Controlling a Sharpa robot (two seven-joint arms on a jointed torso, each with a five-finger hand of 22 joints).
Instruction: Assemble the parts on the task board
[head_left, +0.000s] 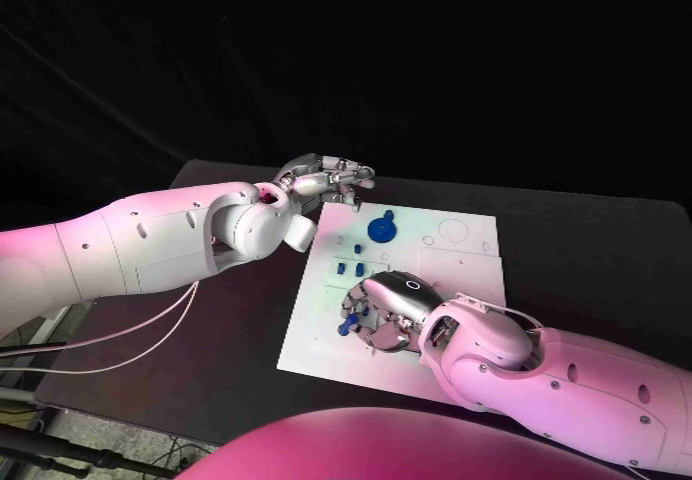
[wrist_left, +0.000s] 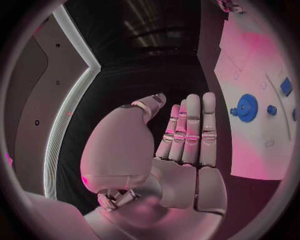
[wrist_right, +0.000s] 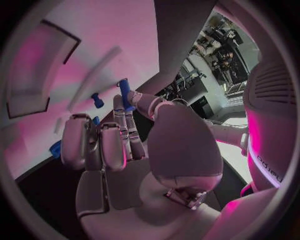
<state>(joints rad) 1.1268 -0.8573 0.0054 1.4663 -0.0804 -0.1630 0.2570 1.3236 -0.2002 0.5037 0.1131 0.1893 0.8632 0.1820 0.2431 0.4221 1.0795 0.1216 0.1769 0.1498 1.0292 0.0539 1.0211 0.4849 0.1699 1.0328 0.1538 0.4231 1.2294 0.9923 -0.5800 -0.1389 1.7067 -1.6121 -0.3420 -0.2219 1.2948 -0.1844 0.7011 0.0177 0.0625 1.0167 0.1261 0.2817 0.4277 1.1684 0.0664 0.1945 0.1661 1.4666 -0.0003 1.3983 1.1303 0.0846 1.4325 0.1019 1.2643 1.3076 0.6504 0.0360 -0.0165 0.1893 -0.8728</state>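
Left hand (head_left: 325, 180) sits off the task board (head_left: 325, 340), just past its far-left corner, over the black table (head_left: 577, 250). From the left wrist view the left hand (wrist_left: 181, 135) has its fingers straight and close together, thumb alongside, nothing in it (flat, narrow pose).

Task board lies in the middle of the table. Blue gear (head_left: 381, 229) stands on the board's far part, right of the left hand, clear of it; the same gear (wrist_left: 247, 107) shows in the left wrist view with a small blue part (wrist_left: 272, 110) just beside it. A few small blue parts (head_left: 343, 267) stand near the board's middle, between the gear and the right hand.

Right hand (head_left: 387, 310) is over the board's near half, palm down. It pinches a blue peg (head_left: 348, 326) between thumb and a finger; in the right wrist view the peg (wrist_right: 125, 93) sticks out at the fingertips of the right hand (wrist_right: 119, 145), other fingers curled in. Can't tell whether the peg touches the board. Another small blue part (wrist_right: 97, 99) stands on the board just beyond the fingers.
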